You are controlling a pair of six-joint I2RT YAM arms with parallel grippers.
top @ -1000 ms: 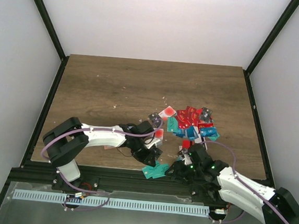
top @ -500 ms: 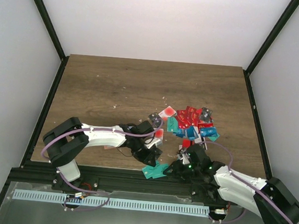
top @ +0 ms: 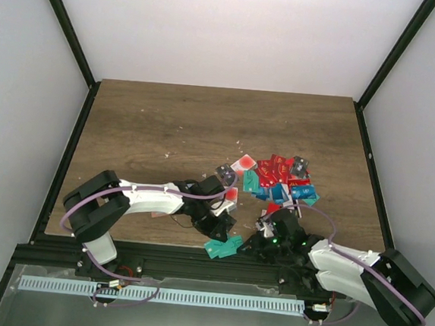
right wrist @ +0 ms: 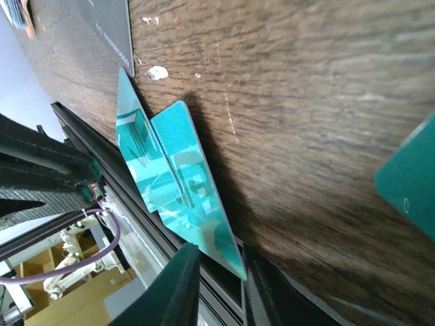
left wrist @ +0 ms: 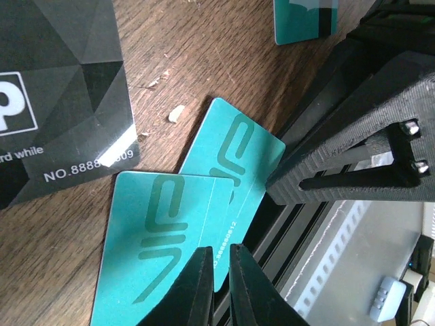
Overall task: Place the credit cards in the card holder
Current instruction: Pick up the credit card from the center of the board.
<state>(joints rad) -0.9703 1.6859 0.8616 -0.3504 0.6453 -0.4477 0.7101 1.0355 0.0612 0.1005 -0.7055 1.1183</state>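
At edge, wrist views: overlapped teal cards [left wrist: 170, 224]; left end effector [left wrist: 219, 255] closed, right end effector [right wrist: 219, 265] narrow.

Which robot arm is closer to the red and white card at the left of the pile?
Left. The left arm passes close beside the red and white card. The right arm is farther off, at the teal cards, down at the front.

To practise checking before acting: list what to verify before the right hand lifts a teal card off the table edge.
1. Teal cards overhang the table edge: ok.
2. Card corner inside the right hand: ok.
3. Right hand closed on it: not ok, gap shows.
4. Single card caught: cannot tell, two overlap.
5. Left hand off the cards: cannot tell.
6. Card holder in view: cannot tell.
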